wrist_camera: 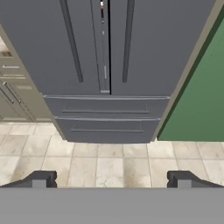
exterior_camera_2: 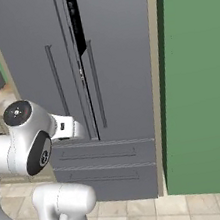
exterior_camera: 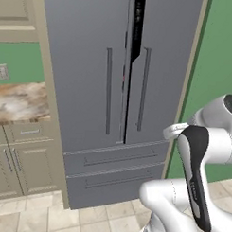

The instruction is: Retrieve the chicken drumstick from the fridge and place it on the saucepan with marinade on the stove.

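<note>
Ahead, the smooth grey fridge [wrist_camera: 107,57] stands slightly ajar, jaws [wrist_camera: 111,179] spread wide, grasping nothing

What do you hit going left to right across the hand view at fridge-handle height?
Beige cabinets → fridge left door → left handle → narrow dark gap where the doors stand slightly ajar → right handle → right door → beige side trim → green wall.

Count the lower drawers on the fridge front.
2, stacked below the double doors of the fridge: the upper drawer directly under the doors, the lower drawer beneath it, just above the floor. Both look shut.
</note>
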Tool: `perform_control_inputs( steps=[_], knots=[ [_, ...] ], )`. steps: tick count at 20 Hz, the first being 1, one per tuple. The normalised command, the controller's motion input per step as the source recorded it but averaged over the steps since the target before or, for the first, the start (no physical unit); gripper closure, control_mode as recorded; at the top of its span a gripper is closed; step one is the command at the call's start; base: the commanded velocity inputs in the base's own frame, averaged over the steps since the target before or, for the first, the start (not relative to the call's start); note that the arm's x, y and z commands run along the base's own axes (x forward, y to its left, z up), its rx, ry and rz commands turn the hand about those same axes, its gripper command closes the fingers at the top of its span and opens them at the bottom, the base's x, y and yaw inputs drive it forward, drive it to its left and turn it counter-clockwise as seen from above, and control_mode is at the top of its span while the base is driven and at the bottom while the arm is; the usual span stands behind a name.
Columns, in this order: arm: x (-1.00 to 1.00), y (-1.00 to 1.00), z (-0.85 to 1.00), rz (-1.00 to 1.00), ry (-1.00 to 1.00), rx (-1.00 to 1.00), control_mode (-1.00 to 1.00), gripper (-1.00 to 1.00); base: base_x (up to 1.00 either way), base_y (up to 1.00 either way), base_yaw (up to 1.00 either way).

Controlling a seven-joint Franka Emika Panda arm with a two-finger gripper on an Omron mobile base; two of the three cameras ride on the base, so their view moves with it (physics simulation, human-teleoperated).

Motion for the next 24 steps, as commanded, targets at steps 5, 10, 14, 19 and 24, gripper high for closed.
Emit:
perform_control_inputs(
  steps=[5, 10, 14, 19, 24],
  knots=[
    [0.0, 0.0, 0.0, 0.0, 0.0, 0.0, 1.0, -1.0, 0.01, 0.02, 0.0],
    [0.0, 0.0, 0.0, 0.0, 0.0, 0.0, 1.0, -1.0, 0.03, 0.03, -0.02],
    [0.0, 0.0, 0.0, 0.0, 0.0, 0.0, 1.0, -1.0, 0.0, 0.0, 0.0],
    [0.07, 0.0, 0.0, 0.0, -0.05, 0.0, -1.0, -1.0, 0.01, 0.01, 0.0],
    [0.19, 0.0, 0.05, -0.01, -0.17, 0.01, -1.0, -1.0, 0.0, 0.0, 0.0]
  ],
)
